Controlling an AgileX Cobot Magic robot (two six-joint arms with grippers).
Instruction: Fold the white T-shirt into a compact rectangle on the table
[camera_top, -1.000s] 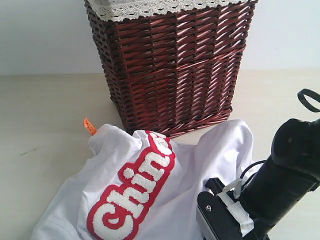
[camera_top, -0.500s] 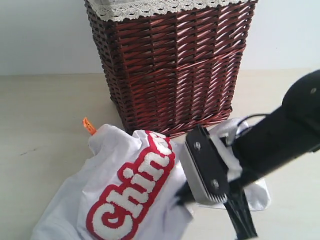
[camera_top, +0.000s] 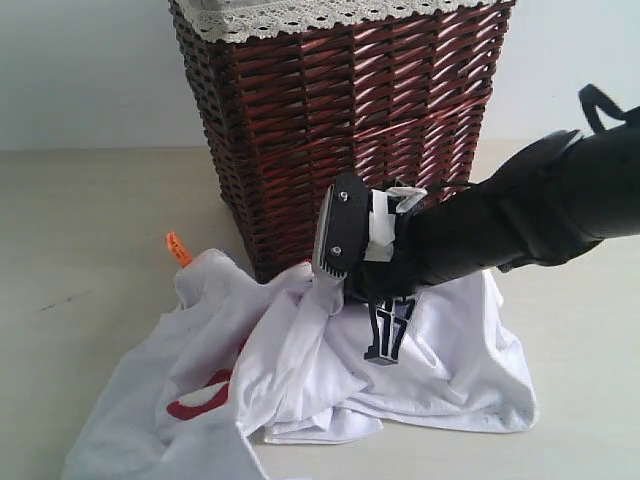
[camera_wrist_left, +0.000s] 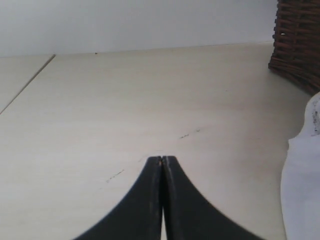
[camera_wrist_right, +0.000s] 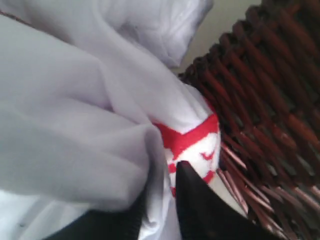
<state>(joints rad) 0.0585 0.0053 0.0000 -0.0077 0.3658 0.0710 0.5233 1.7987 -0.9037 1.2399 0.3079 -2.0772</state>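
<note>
Surface: pale beige wood-look table (camera_top: 90, 230) with faint grain and a few dark specks, running wide to both sides.
Backdrop: plain white wall (camera_top: 90, 70) meets the table's far edge.
Basket: dark red-brown wicker basket (camera_top: 340, 120) stands upright at the back of the table, white lace trim (camera_top: 290, 15) round its rim. Its inside is hidden in every view.
Shirt: white T-shirt (camera_top: 450, 350) lies in a crumpled heap on the table right in front of the basket. One bunch is drawn up off the surface toward the basket's front, and the rest is spread low to both sides.
Shirt details: a sliver of red lettering (camera_top: 195, 400) peeks from a fold, and the orange neck tag (camera_top: 178, 249) sticks up at the heap's left edge.
Right arm: right gripper (camera_wrist_right: 160, 200) is close against the wicker and looks clamped on a gathered fold of the shirt, with red-outlined letters bulging beside its fingers. The close view is blurred, so the exact bite is hard to read.
Left arm: left gripper (camera_wrist_left: 162, 161) has its jaws pressed together with nothing between them, over bare table. The shirt's edge and a basket corner are off to one side.
</note>
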